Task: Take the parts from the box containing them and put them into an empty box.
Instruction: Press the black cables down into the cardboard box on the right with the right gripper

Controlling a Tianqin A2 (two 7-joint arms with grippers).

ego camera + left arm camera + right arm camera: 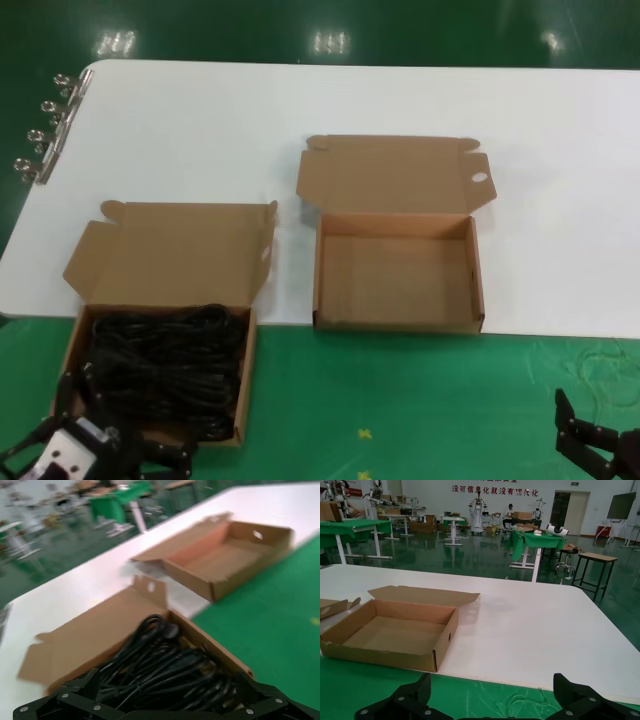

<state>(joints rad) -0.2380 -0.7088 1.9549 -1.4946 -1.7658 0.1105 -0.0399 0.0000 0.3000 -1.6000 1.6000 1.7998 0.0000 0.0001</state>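
The parts, bundled black power cables (165, 360), fill the left cardboard box (248, 370), whose plain lid (170, 250) lies open toward the back. They also show in the left wrist view (160, 665). My left gripper (120, 432) is open at this box's near edge, just over the cables (167, 692), holding nothing. The empty box (395, 318) stands to the right, with an oval hole (478, 178) in its lid flap; it also shows in the left wrist view (227, 582) and the right wrist view (395, 655). My right gripper (592, 442) is open and empty, low at the front right (492, 697).
The left box straddles the line where the white table (300, 100) meets the green mat (400, 400). Metal clips (45, 130) hang on the table's far left edge. A faint tangle of thin line lies on the mat by the right gripper (605, 365).
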